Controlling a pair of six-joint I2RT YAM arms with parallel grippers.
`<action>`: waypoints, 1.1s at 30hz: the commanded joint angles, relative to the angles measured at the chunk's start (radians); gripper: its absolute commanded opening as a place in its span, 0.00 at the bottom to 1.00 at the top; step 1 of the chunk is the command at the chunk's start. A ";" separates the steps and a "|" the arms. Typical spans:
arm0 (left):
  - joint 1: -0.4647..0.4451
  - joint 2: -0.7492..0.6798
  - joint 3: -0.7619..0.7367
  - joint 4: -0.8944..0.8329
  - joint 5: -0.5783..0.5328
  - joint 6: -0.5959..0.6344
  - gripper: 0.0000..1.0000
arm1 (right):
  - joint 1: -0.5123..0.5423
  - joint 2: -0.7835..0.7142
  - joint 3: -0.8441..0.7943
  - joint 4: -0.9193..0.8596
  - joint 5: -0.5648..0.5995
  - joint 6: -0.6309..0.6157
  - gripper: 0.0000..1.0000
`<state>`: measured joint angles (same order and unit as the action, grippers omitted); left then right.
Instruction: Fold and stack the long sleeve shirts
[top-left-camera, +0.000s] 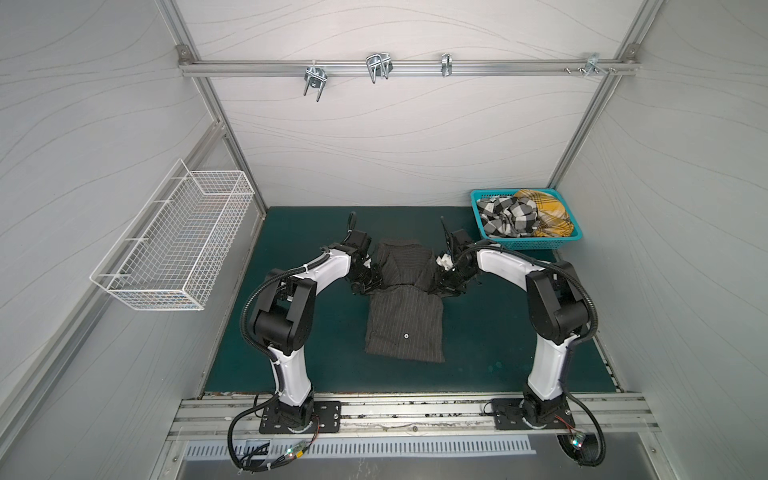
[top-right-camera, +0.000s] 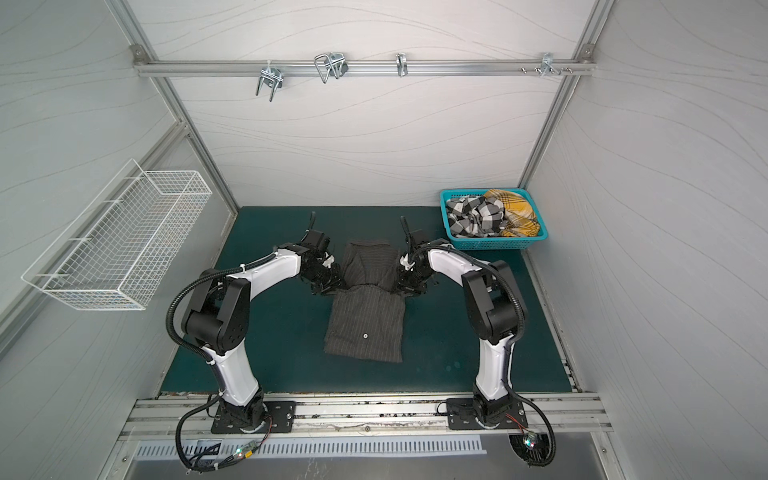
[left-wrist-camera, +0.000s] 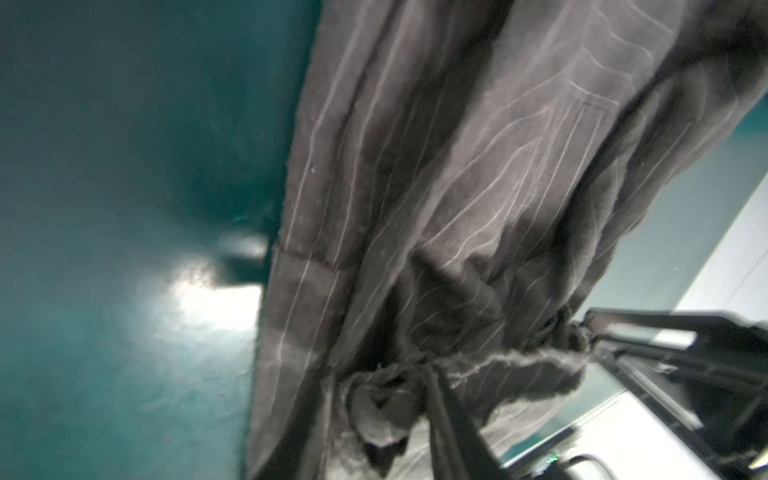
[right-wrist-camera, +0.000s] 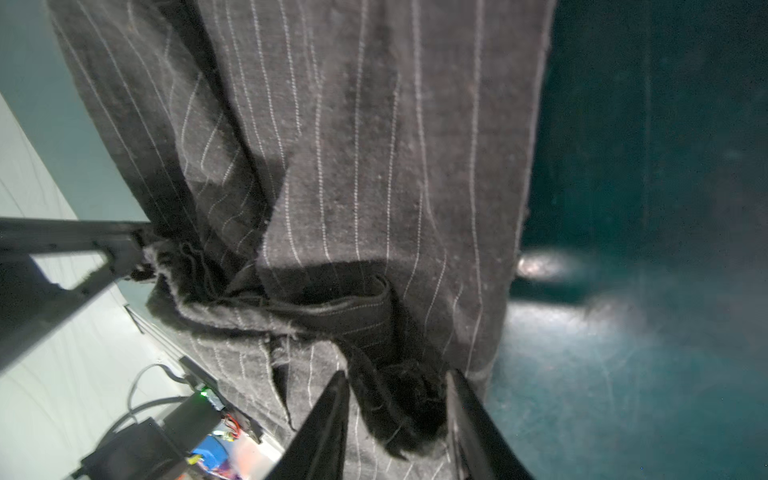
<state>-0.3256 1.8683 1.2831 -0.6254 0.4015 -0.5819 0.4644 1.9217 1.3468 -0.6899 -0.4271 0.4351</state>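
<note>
A dark green mat (top-left-camera: 299, 345) covers the tabletop, enclosed by pale wavy-grained wall panels (top-left-camera: 395, 137). A teal plastic lattice basket (top-left-camera: 528, 244) sits at the mat's far right corner. A white wire basket (top-left-camera: 174, 245) hangs on the left wall. An aluminium rail (top-left-camera: 415, 66) crosses the back wall, carrying metal hooks (top-left-camera: 378, 68). A slotted grey strip (top-left-camera: 374, 449) lies along the near edge.

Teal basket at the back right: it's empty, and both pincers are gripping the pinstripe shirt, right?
Not empty: both top views show the teal basket holding the check shirt and the yellow plaid shirt. The rest stands: left pincer and right pincer each grip the pinstripe shirt.
</note>
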 joint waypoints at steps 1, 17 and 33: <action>0.014 0.040 0.062 -0.016 0.005 0.006 0.09 | 0.002 0.020 0.030 -0.031 0.002 -0.021 0.27; 0.069 -0.133 -0.126 0.045 -0.033 -0.003 0.00 | 0.024 -0.038 0.047 -0.096 0.095 -0.034 0.40; 0.088 0.134 0.055 -0.066 -0.108 0.004 0.12 | 0.035 0.149 0.108 -0.088 0.082 -0.038 0.20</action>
<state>-0.2489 1.9594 1.2766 -0.6327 0.3630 -0.5854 0.4953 2.0460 1.4162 -0.7433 -0.3744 0.4019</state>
